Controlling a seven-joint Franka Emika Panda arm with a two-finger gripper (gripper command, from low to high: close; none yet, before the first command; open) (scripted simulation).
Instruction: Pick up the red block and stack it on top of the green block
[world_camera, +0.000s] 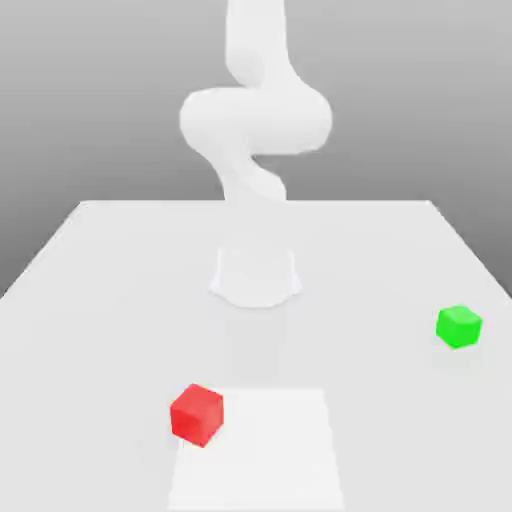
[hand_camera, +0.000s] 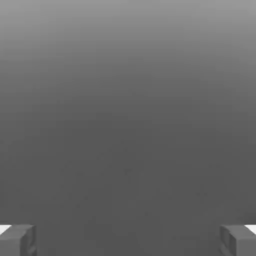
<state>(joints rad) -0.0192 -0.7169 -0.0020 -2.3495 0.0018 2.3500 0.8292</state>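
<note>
while both blocks are resting on the desk, the arm is waiting to reach

as the exterior view is showing, the red block (world_camera: 197, 415) is sitting near the front of the desk (world_camera: 130, 330), overlapping the left edge of a pale square patch (world_camera: 270, 450) from where this camera is looking. it is lying turned, with a corner facing the camera. the green block (world_camera: 459, 327) is resting well apart from it, toward the exterior view's right and farther back, close to the side edge of the desk. the white arm (world_camera: 257, 120) is rising from its base (world_camera: 255, 280) behind both blocks, and it is touching neither.

in the hand view, the fingers (hand_camera: 128, 241) are standing wide apart, open, with nothing between them. beyond them a plain grey expanse is spreading, paling toward one edge.

judging from this, the task is sitting at its very first step, approaching the red block. the next move is calling for the hand to be travelling over to that block, turning to match its angled faces and lowering with the fingers open around it; closing, lifting and carrying across to the green block are all waiting after that.

counting up, the scene is holding one red block, one green block, one arm, one pale patch and one pair of fingers.
</note>
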